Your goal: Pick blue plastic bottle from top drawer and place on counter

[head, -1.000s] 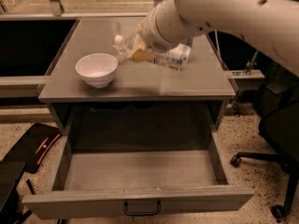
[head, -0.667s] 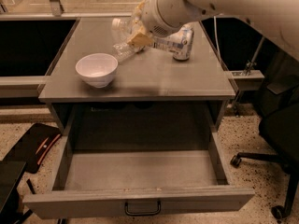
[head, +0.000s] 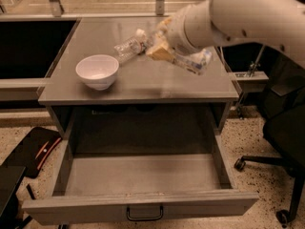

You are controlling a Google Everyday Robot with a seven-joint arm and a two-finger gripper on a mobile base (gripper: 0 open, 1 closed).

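Camera view, the only one supplied: the white arm (head: 248,13) entered from the upper right of the frame, and the gripper (head: 161,49) stood over the rear centre of the counter (head: 143,87). The blue plastic bottle (head: 195,63) lay tilted beneath the wrist, at the right of centre in the upper half of the frame, its near end against the gripper. It had travelled with the gripper over the last second, so the claw was judged closed on it. Compared with a moment before, the bottle had moved to the right. It sat low over the right part of the counter, and whether it touched the surface could not be confirmed. The top drawer (head: 143,175) stood fully open across the lower half of the frame, its floor bare and its black bar handle (head: 144,214) at bottom centre. A white bowl (head: 97,70) rested on the left of the counter. A clear crinkled bottle (head: 127,45) lay behind it, just left of the gripper and apart from the carried bottle. An office chair (head: 286,137) occupied the right edge. Assessment: the pick from the drawer was complete, and the move to the right indicated the placing step was under way. What remained was to settle the bottle on the open patch of counter at the right and release it, and a tilted bottle may roll once let go.
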